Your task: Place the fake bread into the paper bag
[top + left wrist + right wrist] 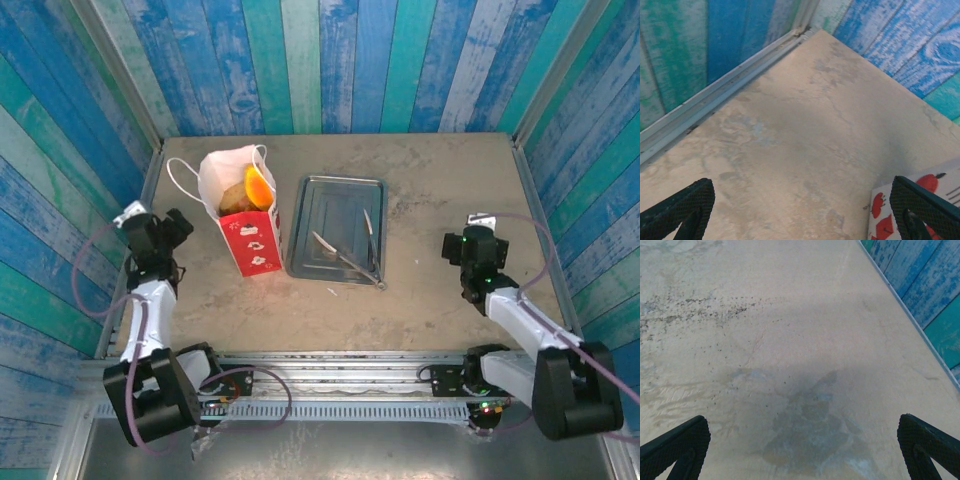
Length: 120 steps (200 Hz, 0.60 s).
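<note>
I see fake bread [240, 197] in the paper bag [252, 240]; my left tool [178, 226] beside it and right tool [470, 246] well away both gape empty. I'd avoid nudging it.

Table [440, 200]: you see a matt, beige, stone-like top. It is mottled, with dark speckling and a duller stained patch in the right wrist view.
Walls [350, 60]: plank pattern in blue and teal. The paint looks worn and streaked, no gloss.
Wall trim [725, 87]: pale, metal-looking strip, dull.
Tray [332, 205]: grey metal, low sheen.
Tongs [352, 258]: bare metal, brighter than the tray.
Paper bag [250, 240]: matt paper, white above, red printed band below.
Fake bread [237, 197]: golden-brown and smooth. You can note one orange piece that looks glossier.
Pads [682, 207] of the left gripper [800, 215] and of the right gripper [800, 450]: black, with a fine grid texture, matt.
</note>
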Motion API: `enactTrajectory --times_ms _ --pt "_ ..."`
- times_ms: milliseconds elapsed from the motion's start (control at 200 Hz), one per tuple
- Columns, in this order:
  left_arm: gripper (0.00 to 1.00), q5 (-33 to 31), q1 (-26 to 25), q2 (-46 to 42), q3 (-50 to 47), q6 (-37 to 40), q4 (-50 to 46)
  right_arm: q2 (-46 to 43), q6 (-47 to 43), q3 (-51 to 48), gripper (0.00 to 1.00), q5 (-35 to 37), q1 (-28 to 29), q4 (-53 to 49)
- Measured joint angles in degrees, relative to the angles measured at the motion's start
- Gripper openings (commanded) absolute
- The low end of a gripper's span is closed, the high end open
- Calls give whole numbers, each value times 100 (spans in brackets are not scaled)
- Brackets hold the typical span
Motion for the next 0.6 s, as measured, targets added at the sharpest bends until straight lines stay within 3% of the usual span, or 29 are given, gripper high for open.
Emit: enactTrajectory --times_ms 341,601 --pt "94 -682 -868 686 -883 166 1637 1143 -407 -46 100 -422 -17 2124" --pt "94 -756 -1117 1104 -1784 682 3543 2334 -699 -105 100 -750 -44 3657"
